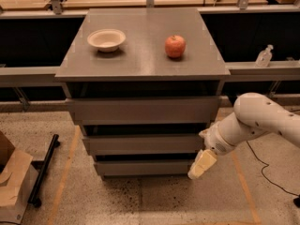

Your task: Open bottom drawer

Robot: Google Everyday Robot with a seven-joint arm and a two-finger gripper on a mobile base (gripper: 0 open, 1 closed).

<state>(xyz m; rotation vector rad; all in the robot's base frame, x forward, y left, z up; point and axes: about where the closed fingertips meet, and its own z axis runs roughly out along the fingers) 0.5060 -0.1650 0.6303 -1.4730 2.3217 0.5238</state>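
Observation:
The grey cabinet has three drawer fronts stacked under its top. The bottom drawer (145, 167) is the lowest and narrowest front, flat and handleless, and it sits pushed in. My gripper (201, 165) hangs at the end of the white arm, right at the bottom drawer's right end, with its cream-coloured fingers (204, 163) pointing down and left. It holds nothing that I can see.
A white bowl (106, 39) and a red apple (175, 46) sit on the cabinet top (140, 64). A cardboard box (11, 182) and a black bar (43, 171) lie on the floor at left. A clear bottle (264, 56) stands on the right ledge. A cable (269, 175) runs across the floor at right.

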